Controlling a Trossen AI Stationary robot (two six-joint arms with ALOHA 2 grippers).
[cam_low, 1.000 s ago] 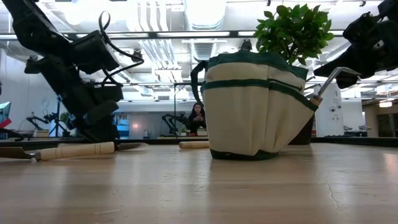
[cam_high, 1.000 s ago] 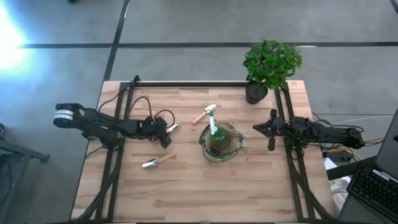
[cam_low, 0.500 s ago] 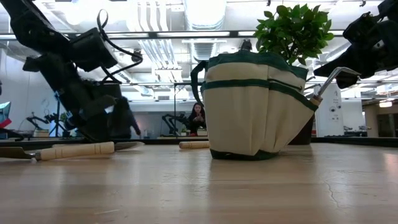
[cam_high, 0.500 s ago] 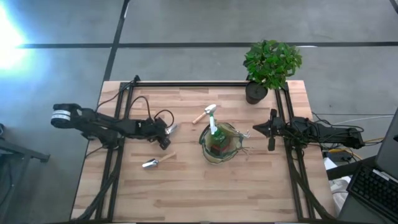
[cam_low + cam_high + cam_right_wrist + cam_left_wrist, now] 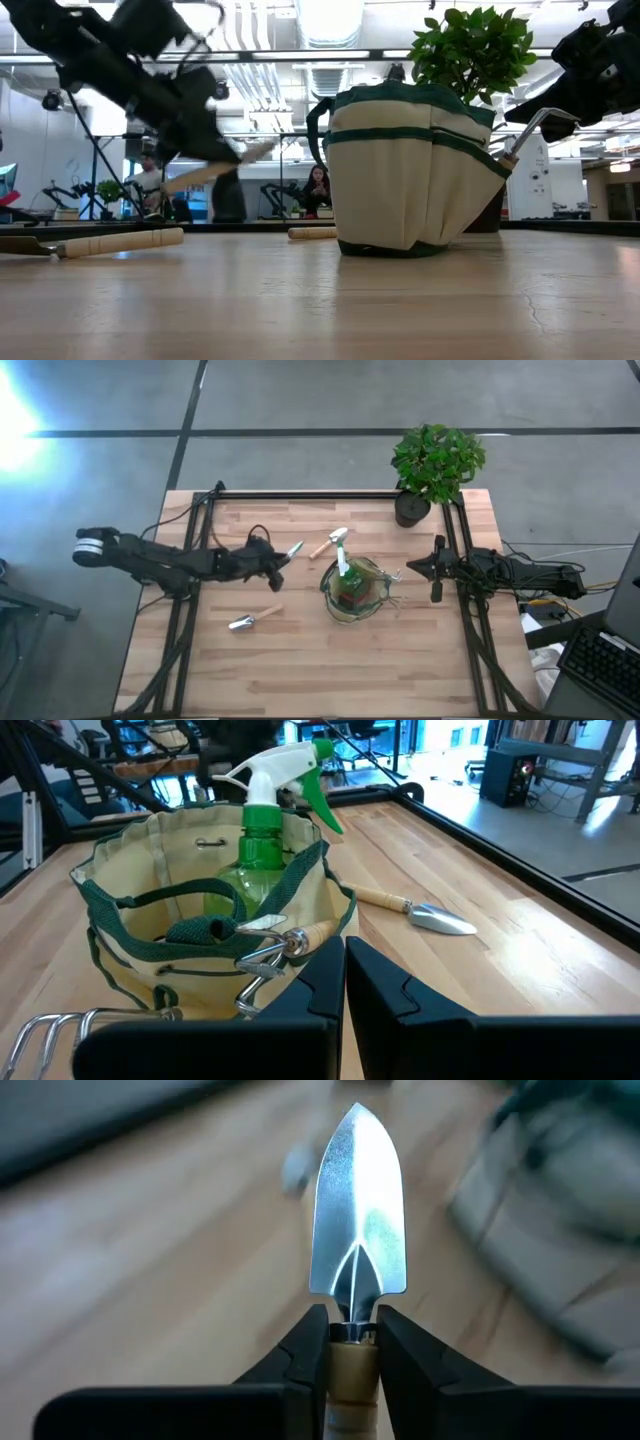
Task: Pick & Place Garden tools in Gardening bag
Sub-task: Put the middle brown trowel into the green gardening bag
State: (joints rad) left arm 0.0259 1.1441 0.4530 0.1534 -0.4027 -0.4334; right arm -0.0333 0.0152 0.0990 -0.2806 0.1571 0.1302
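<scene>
The gardening bag (image 5: 355,588), cream with green trim, stands at the table's middle; it also shows in the low view (image 5: 410,170) and the right wrist view (image 5: 200,910). A green spray bottle (image 5: 262,830) and a wooden-handled tool (image 5: 300,935) stick out of it. My left gripper (image 5: 272,565) is shut on a trowel (image 5: 357,1210) left of the bag, above the table. Two more trowels lie flat on the table: one near left of the bag (image 5: 255,619), one beyond it (image 5: 330,542). My right gripper (image 5: 432,572) is shut and empty, right of the bag. My left gripper pinches the trowel's wooden handle (image 5: 350,1365) between its two fingers, at the end next to the silver blade. The fingers lie along the tool, and the blade sticks out ahead of them toward the bag. The trowel (image 5: 215,170) is lifted clear of the table, tilted blade-up.
A potted green plant (image 5: 435,465) stands at the far right corner. A metal rake head (image 5: 40,1020) hangs at the bag's side. Black frame rails run along the table's left, right and far edges. Bare wood lies along the near side.
My left gripper has risen from the table and gone toward the bag, carrying the trowel. The trowel is now lifted clear and tilted, its blade pointing toward the bag.
</scene>
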